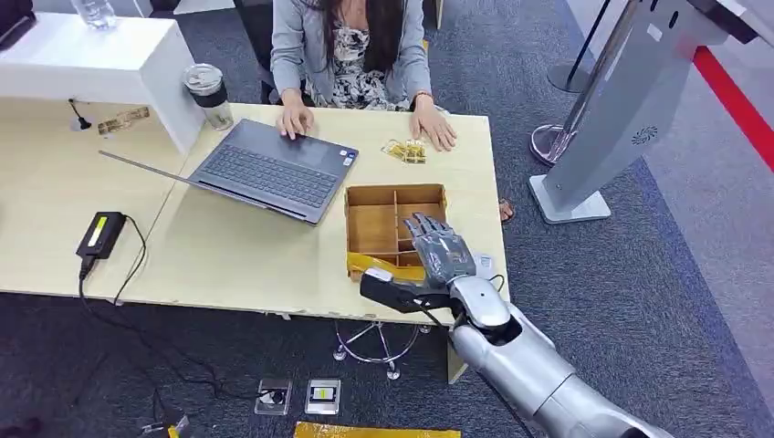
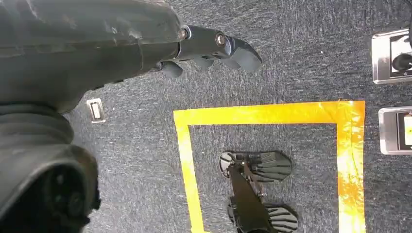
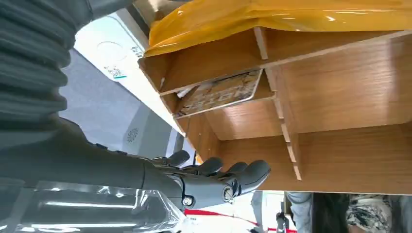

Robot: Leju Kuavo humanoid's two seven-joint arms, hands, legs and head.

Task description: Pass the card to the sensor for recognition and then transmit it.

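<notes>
A wooden divided box (image 1: 372,228) stands near the desk's right front corner, with yellow plastic sheet (image 1: 370,265) along its near wall. My right hand (image 1: 440,248) hovers over its right front compartments, fingers stretched out and holding nothing. In the right wrist view a patterned card (image 3: 221,92) leans inside one compartment of the box (image 3: 340,87), apart from my fingers (image 3: 228,182). More cards (image 1: 404,151) lie by the hand of a person seated across the desk. The grey sensor stand (image 1: 621,119) rises to the right of the desk. My left hand (image 2: 214,46) hangs over the floor, holding nothing.
An open laptop (image 1: 274,169) sits mid-desk under the person's other hand. A black power adapter (image 1: 100,233) with its cable lies at the left and a lidded cup (image 1: 208,91) stands by a white counter (image 1: 91,55). Yellow floor tape (image 2: 262,114) and floor sockets (image 1: 322,395) lie below.
</notes>
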